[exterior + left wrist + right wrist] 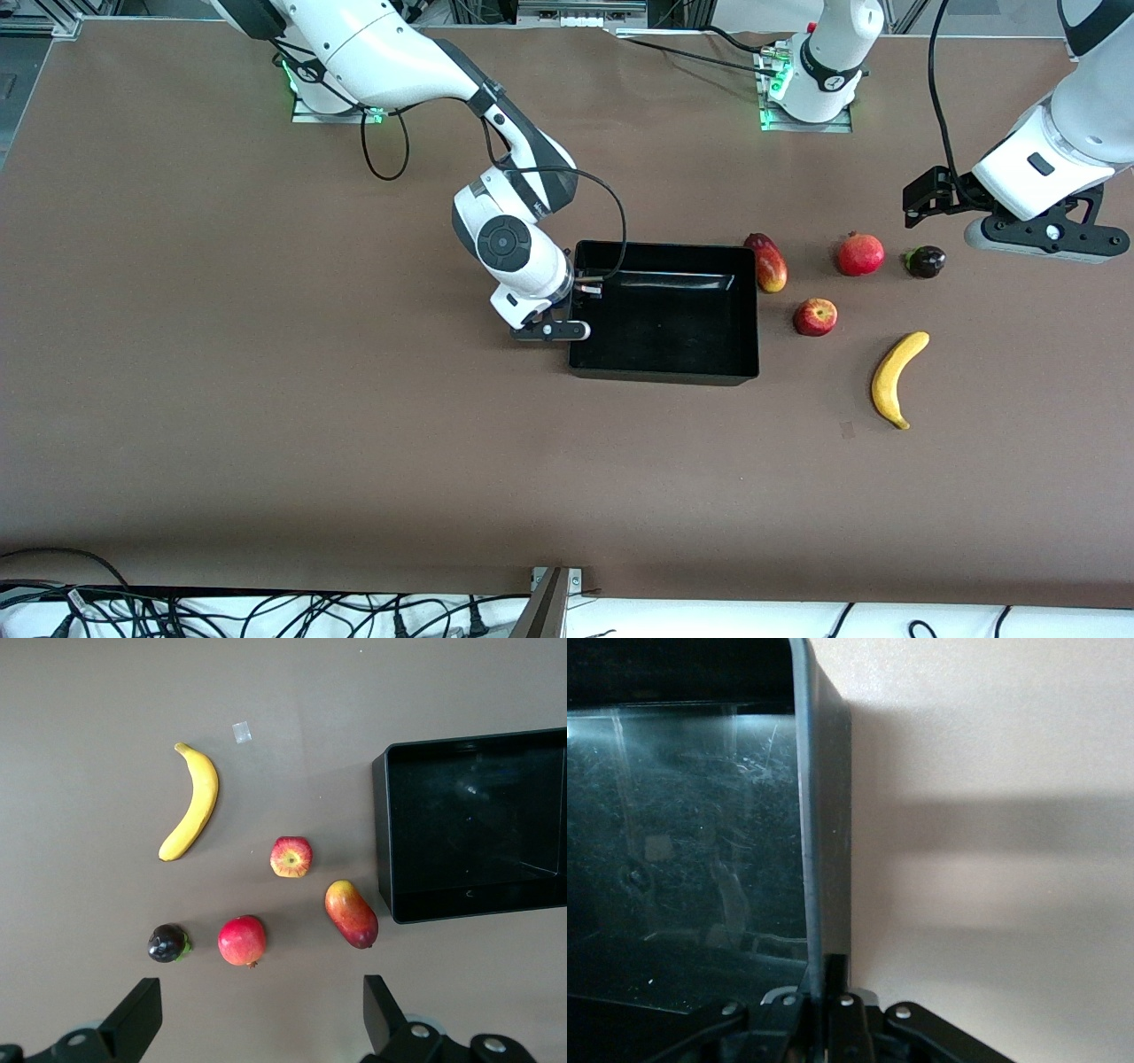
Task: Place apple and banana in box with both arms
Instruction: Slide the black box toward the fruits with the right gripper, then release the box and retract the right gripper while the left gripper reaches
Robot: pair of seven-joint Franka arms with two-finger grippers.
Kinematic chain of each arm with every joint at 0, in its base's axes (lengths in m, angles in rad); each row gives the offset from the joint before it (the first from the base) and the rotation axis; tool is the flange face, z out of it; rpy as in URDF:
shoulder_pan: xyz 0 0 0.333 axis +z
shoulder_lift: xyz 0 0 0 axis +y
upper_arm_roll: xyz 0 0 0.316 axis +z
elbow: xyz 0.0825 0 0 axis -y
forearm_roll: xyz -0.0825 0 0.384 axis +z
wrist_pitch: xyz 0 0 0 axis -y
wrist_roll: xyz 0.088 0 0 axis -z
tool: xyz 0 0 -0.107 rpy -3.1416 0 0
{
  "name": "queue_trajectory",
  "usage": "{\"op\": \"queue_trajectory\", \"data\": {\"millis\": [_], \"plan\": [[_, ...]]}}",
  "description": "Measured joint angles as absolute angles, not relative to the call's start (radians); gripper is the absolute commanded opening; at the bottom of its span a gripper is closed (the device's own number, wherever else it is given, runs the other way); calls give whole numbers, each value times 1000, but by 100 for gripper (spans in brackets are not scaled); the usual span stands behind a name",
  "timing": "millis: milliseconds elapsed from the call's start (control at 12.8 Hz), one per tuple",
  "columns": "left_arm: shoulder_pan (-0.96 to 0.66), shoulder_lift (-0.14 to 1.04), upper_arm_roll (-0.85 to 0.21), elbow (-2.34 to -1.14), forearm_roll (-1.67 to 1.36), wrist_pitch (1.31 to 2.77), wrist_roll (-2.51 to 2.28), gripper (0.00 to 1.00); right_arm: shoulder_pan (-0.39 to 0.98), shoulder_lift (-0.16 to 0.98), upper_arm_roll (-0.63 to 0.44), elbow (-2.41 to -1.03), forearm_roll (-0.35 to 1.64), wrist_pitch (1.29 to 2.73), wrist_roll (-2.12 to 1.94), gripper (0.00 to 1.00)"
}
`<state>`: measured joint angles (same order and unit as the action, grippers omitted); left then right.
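Observation:
The black box [664,370] stands mid-table, empty. My right gripper [567,330] is shut on the box's wall at the right arm's end; the right wrist view shows that wall [824,842] pinched between the gripper's [828,970] fingers. The apple [815,316] lies beside the box toward the left arm's end. The banana [895,379] lies nearer the front camera than the apple. My left gripper [1045,237] hovers open and empty over the table's left-arm end. The left wrist view shows this gripper [257,1019], the apple [291,857], the banana [192,804] and the box [385,842].
An elongated red-and-yellow fruit [767,262] lies against the box's wall. A round red fruit with a crown tip [860,253] and a small dark fruit [925,261] lie farther from the front camera than the apple. A cable hangs over the box's corner.

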<state>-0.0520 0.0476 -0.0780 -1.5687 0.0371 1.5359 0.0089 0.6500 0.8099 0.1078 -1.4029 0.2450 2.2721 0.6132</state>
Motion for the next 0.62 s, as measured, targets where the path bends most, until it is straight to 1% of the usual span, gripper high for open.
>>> {"op": "queue_trajectory", "data": {"millis": [78,156,234,468,623], "plan": [[-52,48,-78,-1569,37,1536,9,100,650,810,108,-1403,245,2272,613,46],[-52,48,-78,-1569,37,1536,9,100,650,813,107,-1403,245,2281,613,93],[-52,48,-78,-1569,37,1536,9,100,650,820,104,-1403,245,2291,612,100],[-52,48,-78,-1569,37,1535,9,100,648,819,95,-1387,245,2295,611,100],[-52,48,-78,-1569,37,1534,9,100,647,784,83,-1360,245,2248,611,100]]}}
